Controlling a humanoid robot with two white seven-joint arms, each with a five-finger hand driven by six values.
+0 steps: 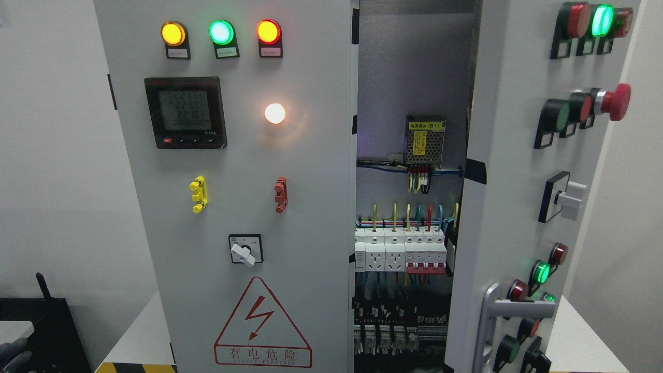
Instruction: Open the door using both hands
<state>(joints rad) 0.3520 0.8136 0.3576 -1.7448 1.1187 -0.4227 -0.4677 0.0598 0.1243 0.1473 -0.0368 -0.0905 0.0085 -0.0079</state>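
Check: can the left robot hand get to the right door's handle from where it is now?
Probably not directly: the left robot hand sits at the bottom-left corner, and the closed left door stands between it and the handle.

I see a pale grey cabinet door (pixel 290 207) carrying amber (pixel 173 33), green (pixel 221 32) and orange-red lamps (pixel 269 31), plus a red-outlined lightning warning triangle (pixel 262 324).

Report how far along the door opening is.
Done: the grey right-hand cabinet door stands swung out, exposing the white breakers and wiring. In hand: nothing; only a grey gloved hand shows at the lower left corner, off the door. Left: the grey left-hand door with the warning triangle is shut.
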